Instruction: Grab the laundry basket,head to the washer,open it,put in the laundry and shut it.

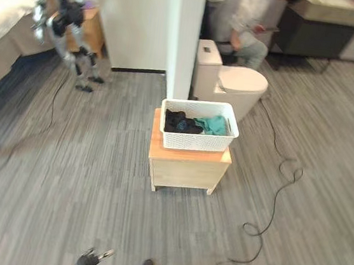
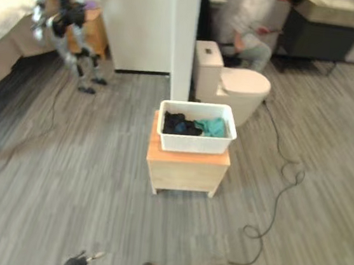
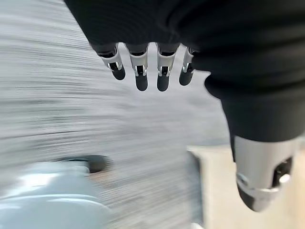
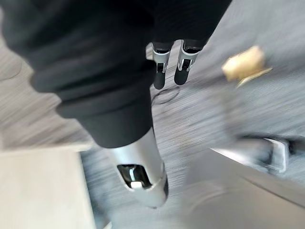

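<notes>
A white laundry basket stands on a small wooden cabinet in the middle of the floor, a few steps ahead of me. Dark clothes and a teal garment lie inside it. My left hand hangs low by my side with its fingers relaxed and nothing in them; it also shows at the bottom edge of the left eye view. My right hand hangs the same way, open and holding nothing. Both hands are far from the basket.
A white toilet stands just behind the cabinet, beside a white wall corner. A person sits further back by a dark cabinet. Another robot stands at the far left near a bed.
</notes>
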{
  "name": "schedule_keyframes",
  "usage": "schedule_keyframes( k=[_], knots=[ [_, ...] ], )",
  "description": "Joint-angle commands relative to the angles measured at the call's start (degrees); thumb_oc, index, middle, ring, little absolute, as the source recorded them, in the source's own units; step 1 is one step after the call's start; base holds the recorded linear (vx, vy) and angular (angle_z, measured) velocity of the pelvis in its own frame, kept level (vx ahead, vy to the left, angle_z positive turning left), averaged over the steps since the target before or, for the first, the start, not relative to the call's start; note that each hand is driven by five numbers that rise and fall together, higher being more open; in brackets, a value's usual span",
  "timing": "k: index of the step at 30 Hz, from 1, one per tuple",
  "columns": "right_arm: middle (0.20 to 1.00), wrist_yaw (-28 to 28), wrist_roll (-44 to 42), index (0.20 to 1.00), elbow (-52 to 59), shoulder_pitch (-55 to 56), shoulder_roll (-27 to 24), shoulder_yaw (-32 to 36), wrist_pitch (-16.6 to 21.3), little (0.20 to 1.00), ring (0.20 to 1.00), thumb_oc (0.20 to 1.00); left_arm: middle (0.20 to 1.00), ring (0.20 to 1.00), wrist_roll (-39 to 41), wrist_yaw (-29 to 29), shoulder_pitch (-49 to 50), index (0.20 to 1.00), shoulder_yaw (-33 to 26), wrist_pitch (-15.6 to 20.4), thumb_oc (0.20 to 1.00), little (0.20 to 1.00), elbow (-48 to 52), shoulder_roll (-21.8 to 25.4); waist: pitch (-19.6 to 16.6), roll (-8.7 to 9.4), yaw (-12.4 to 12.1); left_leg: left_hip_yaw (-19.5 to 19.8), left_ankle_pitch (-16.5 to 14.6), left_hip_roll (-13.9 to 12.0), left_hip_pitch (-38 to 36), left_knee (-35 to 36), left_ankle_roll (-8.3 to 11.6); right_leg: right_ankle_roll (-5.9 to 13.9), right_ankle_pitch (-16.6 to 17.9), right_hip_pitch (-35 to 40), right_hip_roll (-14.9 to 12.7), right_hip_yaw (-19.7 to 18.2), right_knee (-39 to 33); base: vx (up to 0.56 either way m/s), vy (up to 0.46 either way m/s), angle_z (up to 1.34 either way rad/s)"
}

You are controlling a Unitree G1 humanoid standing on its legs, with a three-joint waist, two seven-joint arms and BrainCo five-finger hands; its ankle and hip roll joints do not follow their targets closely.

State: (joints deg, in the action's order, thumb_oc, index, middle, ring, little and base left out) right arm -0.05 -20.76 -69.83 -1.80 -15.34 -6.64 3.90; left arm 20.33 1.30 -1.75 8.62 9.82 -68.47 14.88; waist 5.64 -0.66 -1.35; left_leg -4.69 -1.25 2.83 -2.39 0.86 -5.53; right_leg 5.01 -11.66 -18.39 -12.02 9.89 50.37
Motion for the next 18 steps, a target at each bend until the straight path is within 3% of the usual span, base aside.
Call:
schedule_keyframes(
  k=[1, 2, 5, 7, 8, 10, 11, 13, 14, 15, 16, 18],
  knots=[
    [1.0, 0.0, -1.3, 1.0, -1.1, -3.3, -2.8, 1.4, 0.8, 1.0, 1.0, 1.0, 1.0, 1.0, 2.2, 0.4, -2.0, 1.0, -2.1, 2.1, 1.0, 1.0, 1.7, 3.0, 0.9, -0.91, -1.8, 0.9, -3.0, -1.7, 2.1, -4.6, 3.79, 2.06, 9.3, 12.1, -2.1, 7.2, -31.1, 0.22, -0.136, 0.03],
    [1.0, 0.0, -1.3, 1.0, -1.1, -3.4, -2.9, 1.5, 0.8, 1.0, 1.0, 1.0, 1.0, 1.0, 2.2, 0.4, -2.1, 1.0, -2.0, 2.1, 1.0, 1.0, 1.7, 3.0, 1.2, -1.07, -1.7, 0.8, -2.5, -1.8, 2.2, -4.7, 3.67, 1.55, 10.1, 12.5, -1.9, 7.8, -31.9, 0.24, -0.202, 0.16],
    [1.0, -0.5, -1.8, 1.0, -1.8, -3.6, -3.8, 3.0, 0.5, 1.0, 1.0, 1.0, 1.0, 1.0, 2.7, 0.5, -3.4, 1.0, -1.3, 2.8, 1.0, 1.0, 3.3, 2.9, 0.9, 0.04, -0.9, 2.1, -4.2, -1.7, 0.3, -4.4, 5.18, 4.13, 16.2, 12.4, -4.6, 4.2, -45.4, 0.21, -0.194, 0.37],
    [1.0, -0.6, -1.8, 1.0, -2.0, -3.6, -4.0, 3.3, 0.5, 1.0, 1.0, 1.0, 1.0, 1.0, 2.7, 0.5, -3.6, 1.0, -0.9, 3.0, 1.0, 1.0, 3.8, 2.8, 1.0, 0.4, -0.8, 2.2, -4.8, -1.8, -0.6, -4.5, 5.48, 4.95, 18.4, 12.5, -5.1, 2.4, -47.7, 0.2, -0.203, 0.4],
    [1.0, -0.4, -1.7, 1.0, -2.3, -3.2, -4.5, 3.9, 0.3, 1.0, 1.0, 1.0, 1.0, 1.0, 2.9, 0.3, -3.5, 1.0, -0.5, 3.4, 1.0, 1.0, 4.8, 2.5, 0.4, 1.24, -0.3, 2.6, -5.5, -2.4, -2.2, -4.1, 6.25, 6.24, 20.7, 12.3, -5.4, -0.5, -49.9, 0.26, -0.289, 0.4],
    [1.0, -0.2, -2.2, 1.0, -2.1, -2.0, -4.7, 4.5, 0.6, 1.0, 1.0, 1.0, 1.0, 1.0, 3.6, 0.2, -3.3, 1.0, -0.4, 3.7, 1.0, 1.0, 5.3, 2.7, -0.7, 2.92, -0.1, 3.2, -6.2, -3.4, -3.9, -3.6, 7.74, 6.21, 20.0, 13.9, -4.4, -2.6, -50.2, 0.3, -0.366, 0.45],
    [1.0, -0.2, -2.2, 1.0, -2.1, -2.0, -4.7, 4.5, 0.6, 1.0, 1.0, 1.0, 1.0, 1.0, 3.6, 0.2, -3.3, 1.0, -0.3, 3.7, 1.0, 1.0, 5.4, 2.7, -0.6, 2.9, -0.1, 3.1, -6.2, -3.4, -4.0, -3.6, 7.76, 6.2, 19.9, 13.9, -4.3, -2.6, -50.1, 0.25, -0.339, 0.2],
    [1.0, 0.1, -2.5, 1.0, -1.8, -0.2, -4.5, 4.5, 0.8, 1.0, 1.0, 1.0, 1.0, 1.0, 3.7, 0.2, -2.9, 1.0, -0.4, 3.6, 1.0, 1.0, 5.1, 2.1, -2.1, 3.13, 0.3, 5.1, -6.2, -7.3, -5.8, -3.1, 9.47, 5.02, 16.9, 14.2, -1.3, -2.1, -47.7, 0.27, -0.55, -0.04],
    [1.0, -0.2, -2.7, 1.0, -0.1, 0.8, -4.8, 3.9, 1.7, 1.0, 1.0, 1.0, 1.0, 1.0, 5.9, 0.3, -2.1, 1.0, -1.5, 3.7, 1.0, 1.0, 6.4, 1.7, -2.3, 3.23, 0.5, 7.2, -4.0, -10.9, -3.1, -10.2, 11.39, 2.22, 13.0, 15.9, 2.7, -1.0, -46.8, 0.2, -0.598, 0.03],
    [1.0, -0.2, -2.7, 1.0, -0.1, 0.8, -4.8, 3.9, 1.7, 1.0, 1.0, 1.0, 1.0, 1.0, 5.9, 0.3, -2.1, 1.0, -1.5, 3.7, 1.0, 1.0, 6.4, 1.7, -2.3, 3.17, 0.6, 7.4, -4.1, -11.0, -2.9, -10.5, 11.42, 2.19, 13.0, 15.8, 2.8, -0.9, -46.8, 0.12, -0.618, 0.31],
    [1.0, -1.0, -3.4, 1.0, 1.8, 1.1, -5.7, 4.0, 2.0, 1.0, 1.0, 1.0, 1.0, 1.0, 7.4, 0.8, -1.9, 1.0, -2.4, 3.6, 1.0, 1.0, 8.1, 1.5, -1.0, 3.9, 0.2, 10.0, -1.2, -10.3, 1.9, -20.1, 10.78, 0.27, 11.9, 17.4, 4.2, -1.1, -47.1, -0.01, -0.183, 0.2],
    [1.0, -1.7, -3.5, 1.0, 2.9, 1.3, -6.4, 4.5, 2.1, 1.0, 1.0, 1.0, 1.0, 1.0, 9.1, 1.3, -1.8, 1.0, -3.0, 3.9, 1.0, 1.0, 9.2, 1.5, -0.4, 4.32, 0.2, 10.6, 0.0, -10.3, 4.0, -22.8, 10.59, -0.5, 11.2, 18.4, 4.8, -1.2, -47.5, 0.0, -0.186, -0.01]
  ],
)
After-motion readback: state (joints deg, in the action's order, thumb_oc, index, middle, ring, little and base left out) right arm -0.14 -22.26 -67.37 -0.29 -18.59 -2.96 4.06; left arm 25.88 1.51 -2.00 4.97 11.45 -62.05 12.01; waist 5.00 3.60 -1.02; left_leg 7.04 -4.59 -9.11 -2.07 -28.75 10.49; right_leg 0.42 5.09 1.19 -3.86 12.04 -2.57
